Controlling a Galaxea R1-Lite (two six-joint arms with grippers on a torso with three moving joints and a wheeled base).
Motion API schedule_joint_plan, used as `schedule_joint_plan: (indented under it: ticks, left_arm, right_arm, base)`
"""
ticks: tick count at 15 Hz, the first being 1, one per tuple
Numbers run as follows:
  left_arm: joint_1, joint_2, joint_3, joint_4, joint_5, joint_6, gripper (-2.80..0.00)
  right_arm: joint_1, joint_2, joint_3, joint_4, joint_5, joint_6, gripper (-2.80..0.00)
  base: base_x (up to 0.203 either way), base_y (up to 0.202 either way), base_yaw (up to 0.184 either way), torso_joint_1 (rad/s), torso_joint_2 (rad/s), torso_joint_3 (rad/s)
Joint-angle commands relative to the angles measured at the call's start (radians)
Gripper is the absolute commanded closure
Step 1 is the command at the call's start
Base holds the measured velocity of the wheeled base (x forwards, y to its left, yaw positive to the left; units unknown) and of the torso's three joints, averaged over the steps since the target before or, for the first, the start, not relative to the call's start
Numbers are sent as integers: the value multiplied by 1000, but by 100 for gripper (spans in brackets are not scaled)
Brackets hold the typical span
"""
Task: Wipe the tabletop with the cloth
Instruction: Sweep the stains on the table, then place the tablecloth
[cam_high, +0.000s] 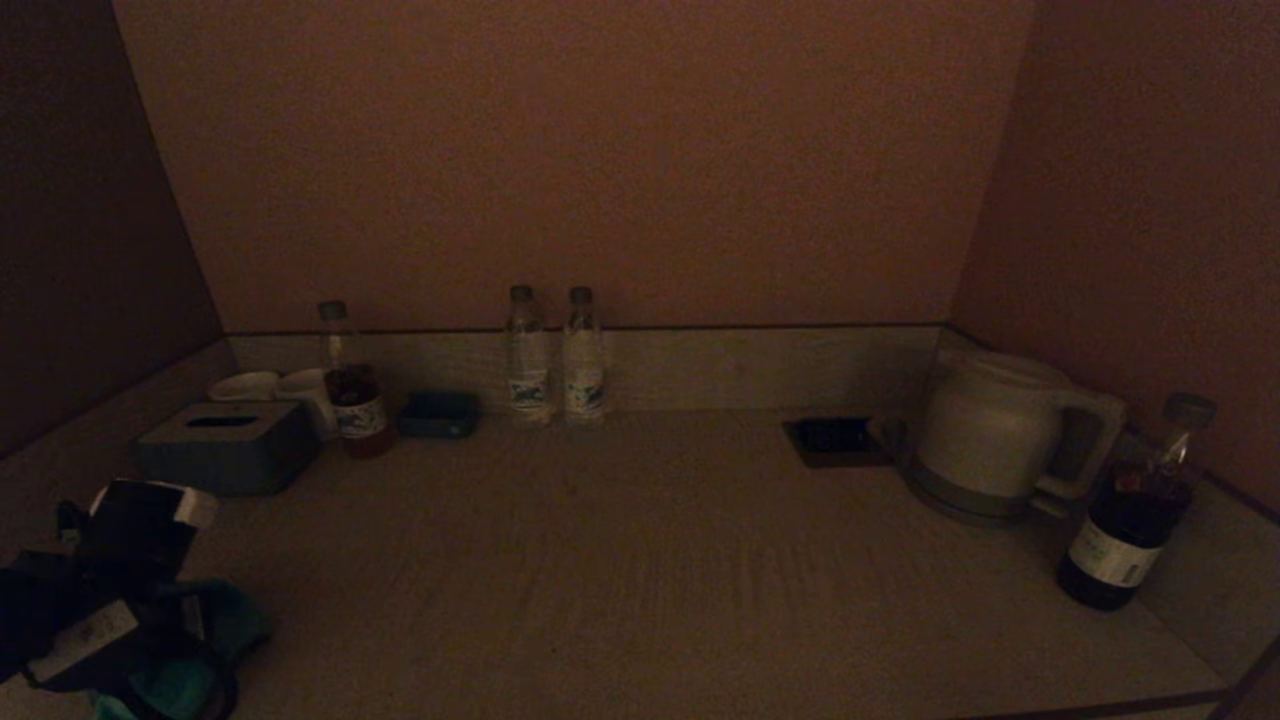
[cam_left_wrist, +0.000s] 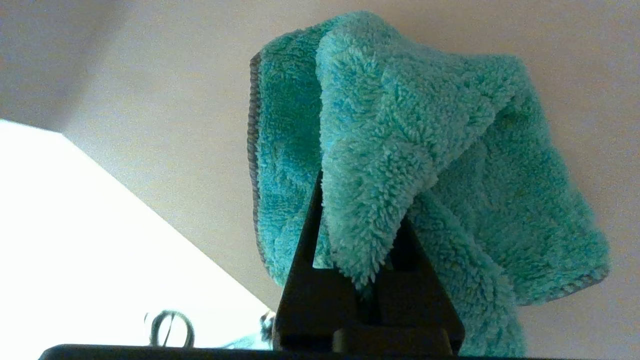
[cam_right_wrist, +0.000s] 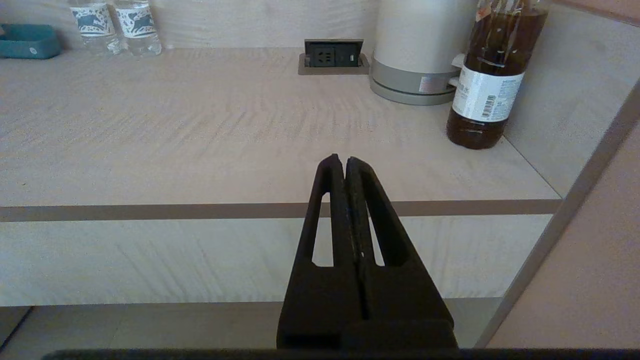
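A fluffy teal cloth (cam_left_wrist: 400, 150) fills the left wrist view, bunched and folded over my left gripper (cam_left_wrist: 357, 210), which is shut on it. In the head view the left gripper (cam_high: 165, 665) is at the near left corner of the tabletop (cam_high: 650, 560), with the cloth (cam_high: 190, 670) under it on the surface. My right gripper (cam_right_wrist: 345, 161) is shut and empty, held in front of the table's front edge, outside the head view.
Along the back stand a grey tissue box (cam_high: 225, 445), white cups (cam_high: 270, 385), a tea bottle (cam_high: 350, 385), a teal dish (cam_high: 438, 413) and two water bottles (cam_high: 555, 355). At right are a socket (cam_high: 835, 440), a white kettle (cam_high: 1000, 430) and a dark bottle (cam_high: 1135, 510).
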Motion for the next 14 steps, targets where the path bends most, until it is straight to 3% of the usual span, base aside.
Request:
schedule_joint_plan:
  ticks: [1, 4, 6, 8, 14]
  left_arm:
    - [122, 8, -21, -5, 1, 21, 0]
    - [211, 27, -52, -38, -2, 66, 0]
    - [213, 29, -50, -43, -1, 68, 0]
    - [243, 77, -33, -117, 4, 76, 0]
    - [243, 122, -68, -121, 6, 68, 0]
  right_arm:
    - [0, 2, 0, 0, 0, 0, 0]
    - [0, 2, 0, 0, 0, 0, 0]
    - [0, 2, 0, 0, 0, 0, 0]
    - [0, 2, 0, 0, 0, 0, 0]
    - [0, 2, 0, 0, 0, 0, 0]
  base:
    - [0, 0, 0, 0, 0, 0]
    - [0, 0, 0, 0, 0, 0]
    - [0, 0, 0, 0, 0, 0]
    - [0, 0, 0, 0, 0, 0]
    - [0, 0, 0, 0, 0, 0]
